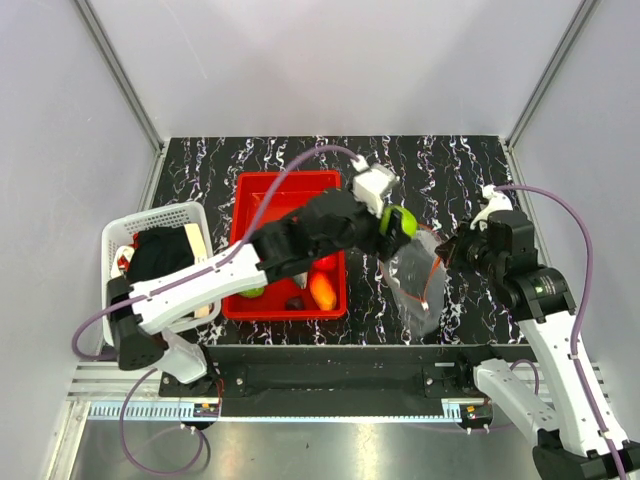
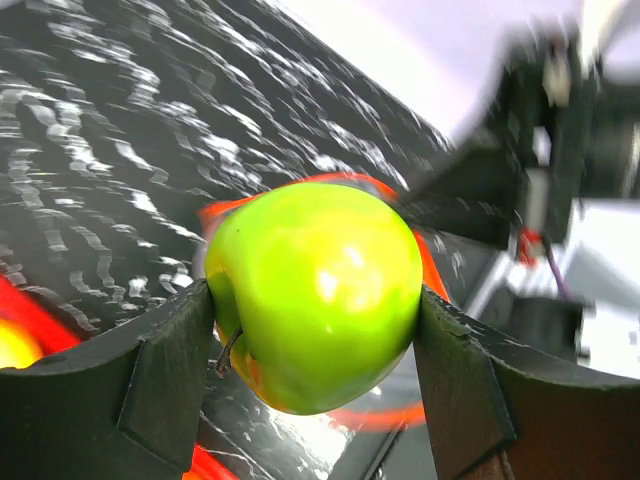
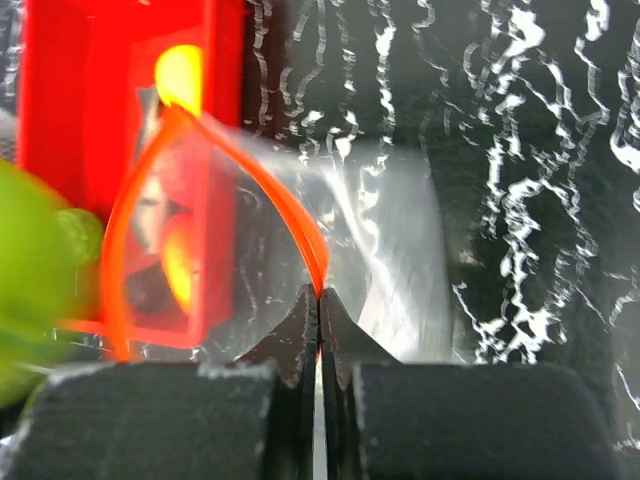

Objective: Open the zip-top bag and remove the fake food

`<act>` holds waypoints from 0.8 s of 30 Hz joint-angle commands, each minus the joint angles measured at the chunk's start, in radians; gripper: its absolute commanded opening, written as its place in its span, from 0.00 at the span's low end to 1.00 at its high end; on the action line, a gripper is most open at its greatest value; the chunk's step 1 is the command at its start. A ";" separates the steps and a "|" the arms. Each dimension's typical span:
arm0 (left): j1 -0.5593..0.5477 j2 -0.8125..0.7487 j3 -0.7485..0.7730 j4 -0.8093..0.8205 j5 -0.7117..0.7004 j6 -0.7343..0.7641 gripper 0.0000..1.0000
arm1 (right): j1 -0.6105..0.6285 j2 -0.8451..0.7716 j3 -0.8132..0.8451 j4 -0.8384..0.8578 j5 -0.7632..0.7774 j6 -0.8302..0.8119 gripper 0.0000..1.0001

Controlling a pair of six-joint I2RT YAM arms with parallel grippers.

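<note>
The zip-top bag (image 1: 420,292) is clear and crinkly, its red-orange strip bowed into an open loop; it hangs over the desk (image 1: 450,170) just right of the red tray (image 1: 290,178), near the front edge; the right gripper (image 3: 320,305) is pinched together on that strip; the left gripper (image 1: 395,226) clamps a green fruit (image 2: 315,290) above the bag's mouth; marbled desk shows behind, toward the far edge.

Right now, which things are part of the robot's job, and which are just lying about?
For the job: clear bag, pinched at its red strip by the right tool; green apple, gripped in the left tool; orange toy food in the red tray.
Just lying about: white basket; black cloth inside it.
</note>
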 commanded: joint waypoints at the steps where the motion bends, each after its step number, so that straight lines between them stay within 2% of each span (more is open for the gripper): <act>1: 0.092 -0.093 -0.028 0.037 -0.107 -0.107 0.00 | -0.002 0.025 0.053 -0.029 0.123 -0.004 0.00; 6: 0.192 -0.144 -0.091 -0.005 -0.146 -0.150 0.00 | -0.002 0.068 0.119 -0.053 0.249 -0.012 0.00; 9: 0.302 -0.130 -0.113 -0.071 -0.145 -0.182 0.00 | -0.002 0.096 0.142 -0.059 0.351 -0.021 0.00; 14: 0.539 -0.068 -0.146 -0.140 -0.053 -0.214 0.00 | -0.002 0.157 0.211 -0.101 0.568 -0.064 0.00; 18: 0.664 0.006 -0.169 -0.174 -0.057 -0.213 0.00 | -0.003 0.217 0.307 -0.115 0.620 -0.118 0.00; 24: 0.738 0.179 -0.174 -0.186 -0.061 -0.167 0.00 | -0.002 0.360 0.288 -0.040 0.558 -0.092 0.02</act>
